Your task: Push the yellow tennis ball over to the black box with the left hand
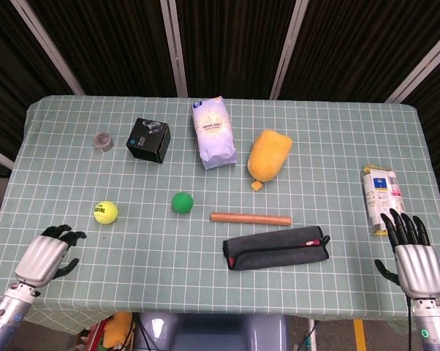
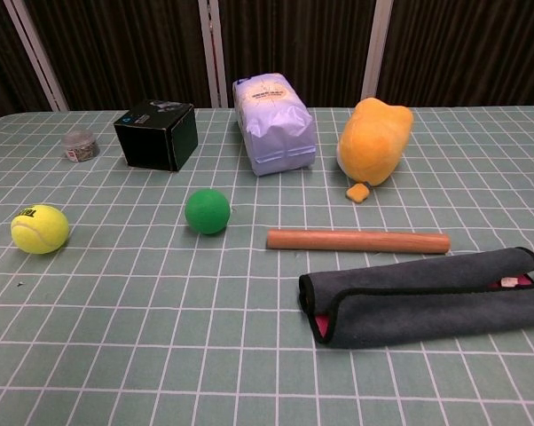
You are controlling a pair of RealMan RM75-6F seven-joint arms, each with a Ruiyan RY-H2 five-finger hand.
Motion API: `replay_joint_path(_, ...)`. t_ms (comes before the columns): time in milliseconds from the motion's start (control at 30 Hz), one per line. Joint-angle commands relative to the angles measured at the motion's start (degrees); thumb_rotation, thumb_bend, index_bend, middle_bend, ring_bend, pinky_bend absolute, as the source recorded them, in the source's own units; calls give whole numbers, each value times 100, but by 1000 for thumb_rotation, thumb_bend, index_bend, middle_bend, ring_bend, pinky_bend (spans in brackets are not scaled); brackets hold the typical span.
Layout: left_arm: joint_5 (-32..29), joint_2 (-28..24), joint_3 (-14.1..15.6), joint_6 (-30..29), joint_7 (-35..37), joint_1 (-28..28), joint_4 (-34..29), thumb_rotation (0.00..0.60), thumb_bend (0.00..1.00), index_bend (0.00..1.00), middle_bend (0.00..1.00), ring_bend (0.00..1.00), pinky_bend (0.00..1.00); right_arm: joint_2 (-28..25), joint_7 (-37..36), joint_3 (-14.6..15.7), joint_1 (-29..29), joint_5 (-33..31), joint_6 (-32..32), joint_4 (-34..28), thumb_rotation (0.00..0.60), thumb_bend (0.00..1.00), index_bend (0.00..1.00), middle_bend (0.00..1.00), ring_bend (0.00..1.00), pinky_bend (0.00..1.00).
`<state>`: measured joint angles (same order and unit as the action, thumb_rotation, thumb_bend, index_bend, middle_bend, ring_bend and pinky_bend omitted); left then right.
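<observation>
Pretty much nothing of the push is done at this point – the yellow tennis ball (image 1: pixel 105 212) sits on the desk (image 1: pixel 337 124) in the left-middle of the head view, well apart from the black box (image 1: pixel 148 140), which stands up toward the upper left. In the chest view the ball (image 2: pixel 40 228) is at the far left edge and the box (image 2: pixel 157 134) is further back, with open checkered cloth between them.

The left hand (image 1: pixel 48 254) is down in the lower left corner of the head view, near the desk's front edge, below and left of the ball and not touching it. Its fingers look curled inward with nothing in them – more a loose fist than a spread palm. The right hand (image 1: pixel 411 252) is in the lower right corner, fingers straight and apart, holding nothing, just beside a small carton (image 1: pixel 381 199).

So what's left is basically everything: my guess is the left hand needs to get to the near side of the ball, then nudge it up and a bit right toward the box. A green ball (image 1: pixel 182 202) sits to the right of that line, probably out of the way
</observation>
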<state>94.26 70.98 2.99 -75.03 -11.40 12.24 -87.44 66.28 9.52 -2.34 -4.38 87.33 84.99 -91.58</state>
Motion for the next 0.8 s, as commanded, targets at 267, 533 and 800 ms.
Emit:
replay_joint_path(267,-524,592,-41,1038,-745,384,367,600,645,628,752,454,525,-67,-241,0,34,76,97,1,600,266,0,0,0,0)
replay_joint_path(533,-633,669,-66,1167,-578,477,683,600,482,612,730,454,521,-102,-359,1,31,117,106,24,600,266,0,0,0,0)
replay_joint_path(800,-648,767,-98,1356,-326,661,988,600,465,607,733,454,518,-92,-369,-1,25,129,101,39,600,267,0,0,0,0)
